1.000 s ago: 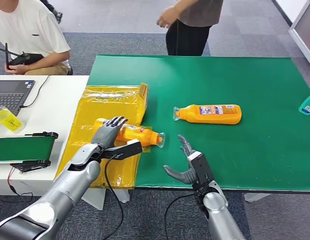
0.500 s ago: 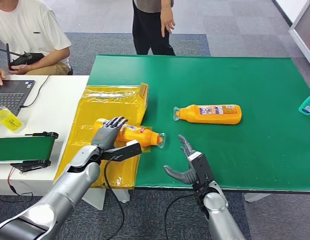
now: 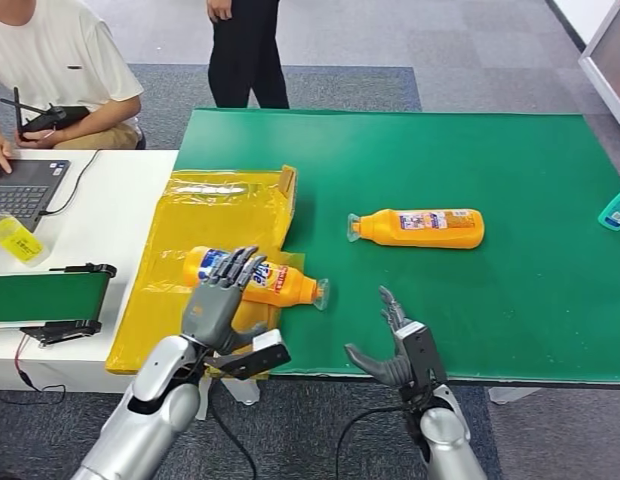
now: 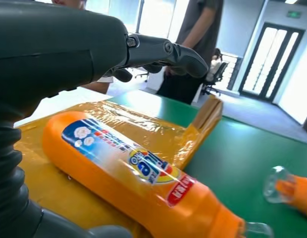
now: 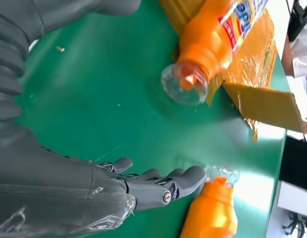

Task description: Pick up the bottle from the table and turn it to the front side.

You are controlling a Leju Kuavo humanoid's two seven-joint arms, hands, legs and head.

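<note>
Left hand: fingers spread wide, holding nothing, raised just above the near bottle with the fingertips over its labelled body; the left wrist view shows a gap between the fingers and the bottle.

Near bottle: orange, lying on its side directly beyond and under the left hand's fingertips, label with blue and red print facing up, clear cap pointing toward the right hand. It rests partly on a sheet of cardboard covered in yellow tape and partly on the green table.

Right hand: open, fingers apart and gently curled, empty, at the table's near edge. The near bottle's cap lies beyond it toward the left hand, apart from it.

Second bottle: orange, on its side on the green table, well beyond the right hand, cap pointing toward the cardboard.

White table: beside the left arm, bearing a laptop.

Persons: one seated at the laptop; one standing at the far edge of the table.
</note>
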